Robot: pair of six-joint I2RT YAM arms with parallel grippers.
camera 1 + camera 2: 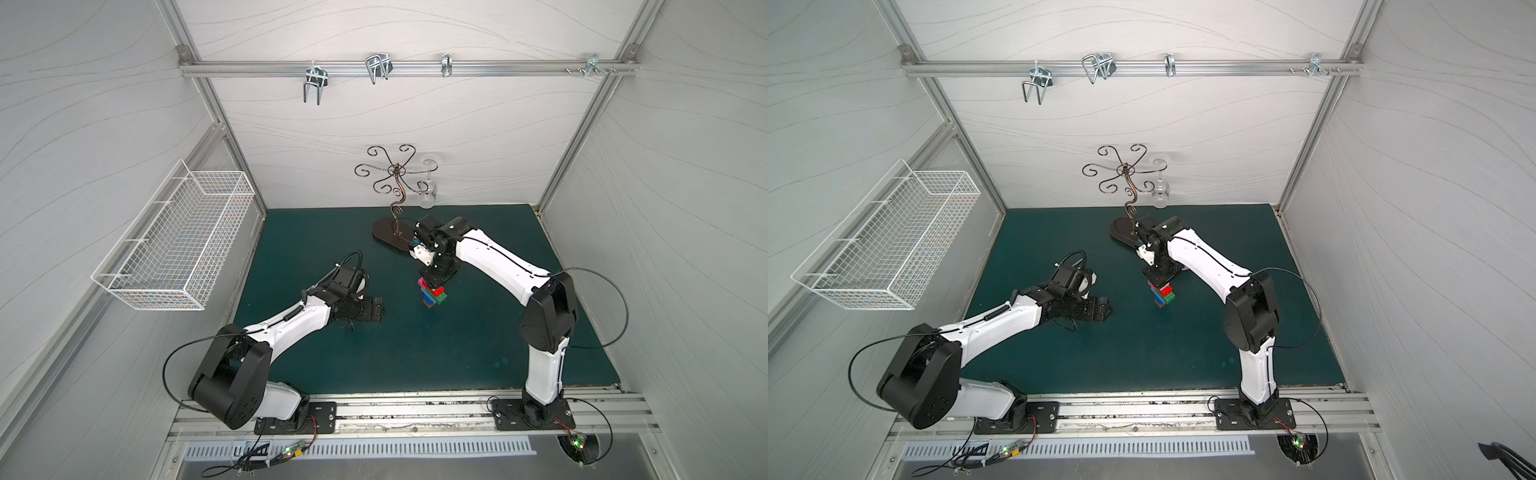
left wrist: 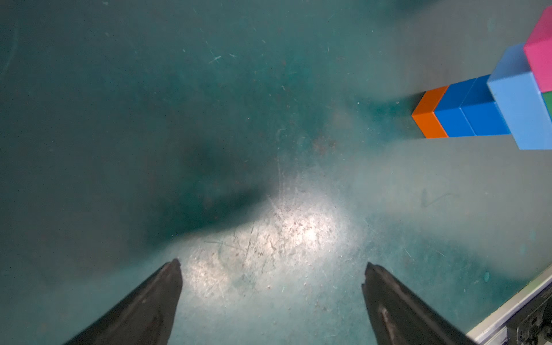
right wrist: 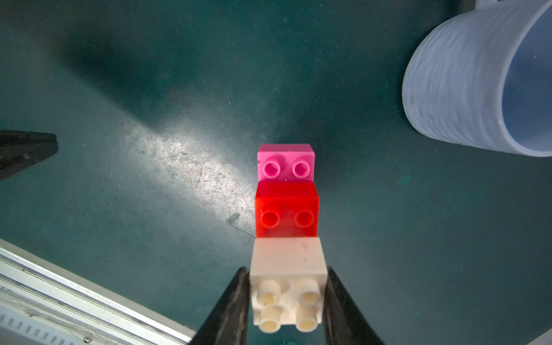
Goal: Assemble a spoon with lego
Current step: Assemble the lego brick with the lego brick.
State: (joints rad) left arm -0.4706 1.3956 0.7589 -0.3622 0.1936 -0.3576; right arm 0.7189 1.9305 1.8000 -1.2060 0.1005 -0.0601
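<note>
The spoon (image 1: pixel 434 294) is standing upright near the middle of the green mat (image 1: pixel 415 365). Its orange brick (image 2: pixel 428 115) is down on the mat and its white brick (image 3: pixel 286 286) is at the very top. The right gripper (image 3: pixel 286 270) is reaching down from above and holding this white brick, with one finger lying against each side. The red brick (image 3: pixel 286 209) and the pink brick (image 3: pixel 286 162) are showing below it. The left gripper (image 2: pixel 271 264) is hovering low over bare mat, well apart from the spoon, with its fingers spread wide
</note>
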